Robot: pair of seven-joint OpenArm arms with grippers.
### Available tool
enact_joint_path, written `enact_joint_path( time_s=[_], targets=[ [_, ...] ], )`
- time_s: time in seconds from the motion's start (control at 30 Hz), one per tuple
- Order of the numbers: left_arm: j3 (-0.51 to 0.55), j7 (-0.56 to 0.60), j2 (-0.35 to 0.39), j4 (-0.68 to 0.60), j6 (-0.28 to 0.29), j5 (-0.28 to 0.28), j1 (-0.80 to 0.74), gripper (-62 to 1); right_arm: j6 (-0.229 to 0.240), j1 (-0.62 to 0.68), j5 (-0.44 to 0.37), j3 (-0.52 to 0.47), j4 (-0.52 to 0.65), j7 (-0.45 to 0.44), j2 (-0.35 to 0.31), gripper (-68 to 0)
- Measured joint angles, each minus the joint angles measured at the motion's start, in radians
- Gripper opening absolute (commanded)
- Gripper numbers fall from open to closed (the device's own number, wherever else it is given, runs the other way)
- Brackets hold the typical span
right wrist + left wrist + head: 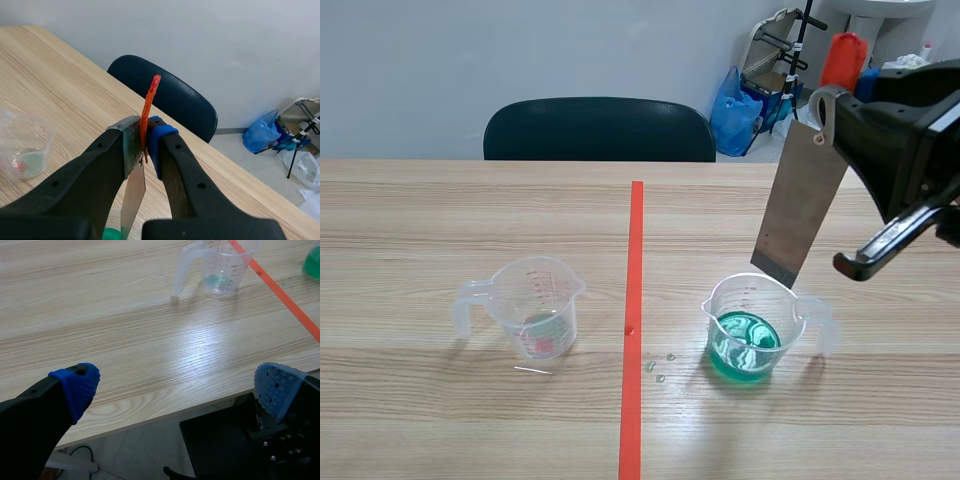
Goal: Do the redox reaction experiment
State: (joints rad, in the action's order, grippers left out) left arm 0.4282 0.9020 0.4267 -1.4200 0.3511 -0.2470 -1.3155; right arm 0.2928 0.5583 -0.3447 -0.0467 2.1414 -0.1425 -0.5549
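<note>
Right jaws grip near-upright metal strip (801, 203), tip perhaps inside beaker (733, 292); left jaws wide.

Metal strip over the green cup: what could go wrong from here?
1. The metal strip hangs tilted, its lower edge near the rim of the cup of green liquid; lowered like this, it may catch the rim and tip the cup.
2. The right end effector pinches only the strip's top end, so it could slip or swing.
3. Drops already lie by the tape line; a fast dip may splash more.

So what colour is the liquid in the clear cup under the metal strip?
Green liquid; scene view shows it best.
</note>
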Motion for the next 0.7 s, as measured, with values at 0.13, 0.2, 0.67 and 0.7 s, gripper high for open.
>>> enact_joint_path(
  time_s=[0.13,0.2,0.67,0.7],
  targets=[
    [0.000,0.000,0.000,0.000,0.000,0.000,0.000,1.4,0.000,0.000,0.000,0.000,0.000,0.003,0.000,-66.2],
    [0.000,0.000,0.000,0.000,0.000,0.000,0.000,1.4,0.000,0.000,0.000,0.000,0.000,0.003,0.000,-66.2],
    [0.000,0.000,0.000,0.000,0.000,0.000,0.000,1.4,0.000,0.000,0.000,0.000,0.000,0.004,0.000,-66.2],
    [0.000,0.000,0.000,0.000,0.000,0.000,0.000,1.4,0.000,0.000,0.000,0.000,0.000,0.007,0.000,-66.2]
  ],
)
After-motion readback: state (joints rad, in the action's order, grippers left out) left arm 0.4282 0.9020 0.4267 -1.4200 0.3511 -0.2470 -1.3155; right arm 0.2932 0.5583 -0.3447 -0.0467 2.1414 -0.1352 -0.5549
